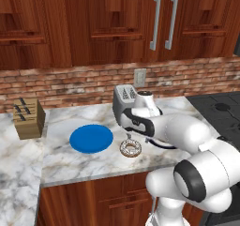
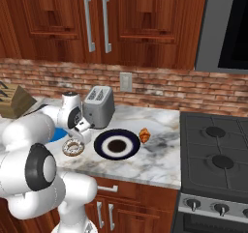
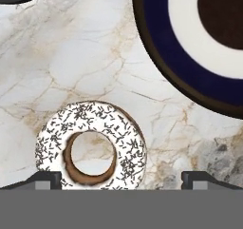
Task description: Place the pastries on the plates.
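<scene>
Left base view: the donut [image 1: 130, 148] lies flat on the marble counter [image 1: 61, 159], hole facing up, just right of the blue plate [image 1: 91, 139] and apart from it. The pincer [image 1: 127, 135] hangs just above it.

Right base view: the donut [image 2: 73, 148] sits left of the navy plate [image 2: 116, 144]; a croissant [image 2: 144, 135] lies just beyond that plate's right rim, long axis running away from the counter edge.

Hand view: the fingertips [image 3: 43, 179] stand wide apart, empty, the donut [image 3: 91, 145] beside the left one, not touching.
</scene>
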